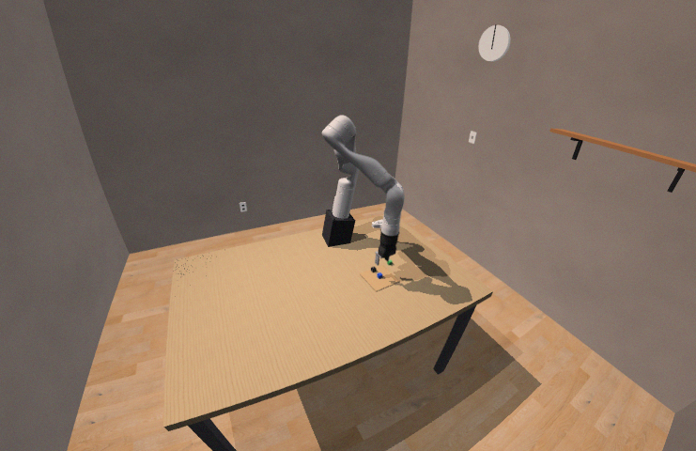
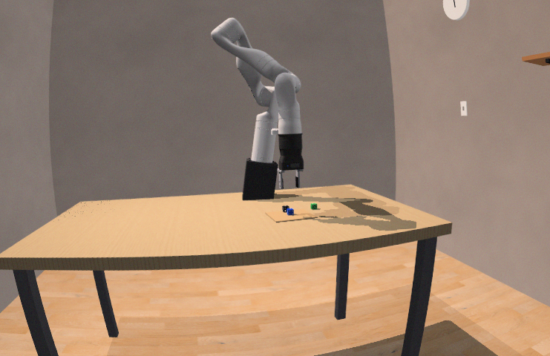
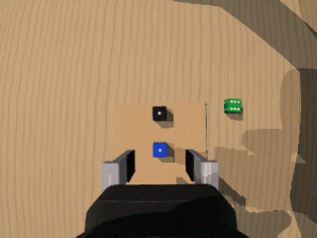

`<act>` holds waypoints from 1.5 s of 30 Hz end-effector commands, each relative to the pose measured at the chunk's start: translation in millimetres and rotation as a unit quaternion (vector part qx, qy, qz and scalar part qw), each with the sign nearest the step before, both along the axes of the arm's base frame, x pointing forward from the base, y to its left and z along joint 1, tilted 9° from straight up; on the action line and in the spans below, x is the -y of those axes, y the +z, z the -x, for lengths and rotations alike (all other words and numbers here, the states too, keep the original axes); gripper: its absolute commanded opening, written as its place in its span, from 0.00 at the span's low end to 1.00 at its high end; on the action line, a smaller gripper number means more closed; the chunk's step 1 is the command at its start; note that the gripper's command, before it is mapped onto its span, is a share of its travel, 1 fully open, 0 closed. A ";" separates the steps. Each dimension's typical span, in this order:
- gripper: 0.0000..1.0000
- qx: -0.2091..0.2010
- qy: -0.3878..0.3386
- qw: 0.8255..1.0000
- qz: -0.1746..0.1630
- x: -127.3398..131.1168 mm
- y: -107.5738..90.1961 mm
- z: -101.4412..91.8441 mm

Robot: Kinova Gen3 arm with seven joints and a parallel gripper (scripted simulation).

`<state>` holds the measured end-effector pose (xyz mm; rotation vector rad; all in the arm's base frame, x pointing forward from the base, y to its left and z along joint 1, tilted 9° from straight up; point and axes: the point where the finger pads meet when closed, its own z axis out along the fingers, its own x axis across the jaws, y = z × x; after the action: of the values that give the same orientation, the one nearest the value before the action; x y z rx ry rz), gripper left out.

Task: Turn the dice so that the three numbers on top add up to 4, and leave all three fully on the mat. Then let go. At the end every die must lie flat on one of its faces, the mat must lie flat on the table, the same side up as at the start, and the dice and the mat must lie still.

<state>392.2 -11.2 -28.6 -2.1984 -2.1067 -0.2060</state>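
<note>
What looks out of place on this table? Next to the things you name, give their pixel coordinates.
The green die (image 1: 389, 262) (image 2: 313, 205) (image 3: 233, 105): it sits off the mat (image 1: 377, 287) (image 2: 277, 218) (image 3: 134, 130), while the black die (image 1: 373, 269) (image 2: 285, 208) (image 3: 159, 113) and blue die (image 1: 378, 275) (image 2: 289, 211) (image 3: 159, 149) are on it. Nothing looks damaged or spilled.

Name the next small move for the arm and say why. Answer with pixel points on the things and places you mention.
Probably shift the open gripper (image 2: 289, 185) (image 3: 159, 160) over to the green die (image 1: 389, 262) (image 2: 313, 206) (image 3: 233, 105): it sits off the mat (image 1: 377, 287) (image 2: 277, 218) (image 3: 134, 134) showing six, while the black (image 3: 159, 113) and blue (image 3: 159, 150) dice on it each show one.
</note>
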 end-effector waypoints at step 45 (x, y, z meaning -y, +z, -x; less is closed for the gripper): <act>1.00 0.033 0.263 0.964 0.011 -12.2 -4.1 17.7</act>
<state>377.7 -2.8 -31.9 -1.6299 -2.6116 -0.2135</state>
